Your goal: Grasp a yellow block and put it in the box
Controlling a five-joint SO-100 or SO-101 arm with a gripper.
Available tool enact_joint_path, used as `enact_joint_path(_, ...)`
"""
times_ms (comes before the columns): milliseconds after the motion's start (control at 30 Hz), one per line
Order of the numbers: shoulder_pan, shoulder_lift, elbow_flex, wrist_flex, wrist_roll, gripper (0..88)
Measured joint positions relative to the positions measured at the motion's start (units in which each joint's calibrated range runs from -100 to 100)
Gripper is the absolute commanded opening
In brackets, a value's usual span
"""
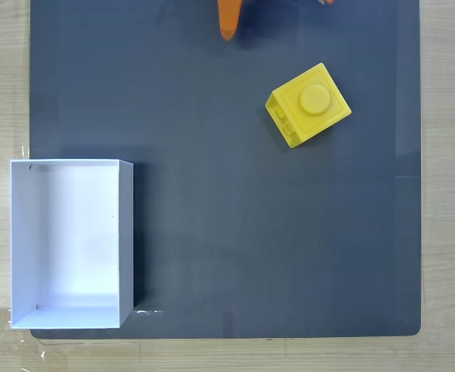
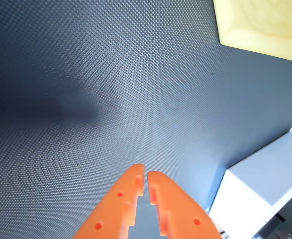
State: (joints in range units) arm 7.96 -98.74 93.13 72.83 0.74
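The gripper (image 2: pixel 146 175) hangs clenched and empty above the dark mat (image 1: pixel 227 232); the yellow block (image 1: pixel 308 105) sits untouched, well apart from the box (image 1: pixel 18 240). Reaching it likely requires opening first.

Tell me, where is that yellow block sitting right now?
In the fixed view the yellow block sits on the dark mat, upper right, apart from the white box at lower left.

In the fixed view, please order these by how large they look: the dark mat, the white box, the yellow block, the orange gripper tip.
1. dark mat
2. white box
3. yellow block
4. orange gripper tip, cut off by the top edge.
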Motion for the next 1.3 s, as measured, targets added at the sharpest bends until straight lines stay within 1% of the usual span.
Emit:
enact_joint_path(267, 0.00, 0.51, 0.00, -0.09, 0.00, 1.1)
enact_joint_path(433, 0.00, 9.27, -4.88, -2.77, 0.00, 1.3)
enact_joint_path(600, 0.00, 24.10, -17.98, -8.83, 0.00, 1.8)
enact_joint_path(667, -0.27, 30.93, -25.02, -9.35, 0.00, 1.8)
enact_joint_path(767, -3.24, 40.46, -37.13, -6.66, 0.00, 1.9)
enact_joint_path(867, -8.55, 49.39, -49.50, -0.26, 0.00, 2.7)
enact_joint_path(900, -9.99, 52.09, -53.39, 2.25, 0.00, 4.4)
enact_joint_path(967, -13.14, 57.65, -61.07, 7.10, 0.00, 11.4)
enact_joint_path(1033, -16.10, 62.87, -67.75, 11.34, 0.00, 21.7)
enact_joint_path(1100, -17.63, 67.68, -73.35, 14.45, 0.00, 32.5)
enact_joint_path(1167, -18.35, 72.31, -77.96, 17.05, 0.05, 41.5)
enact_joint_path(1233, -19.70, 76.61, -80.76, 19.30, 1.53, 47.5)
enact_joint_path(1300, -20.06, 80.57, -82.11, 20.77, 3.17, 50.6)
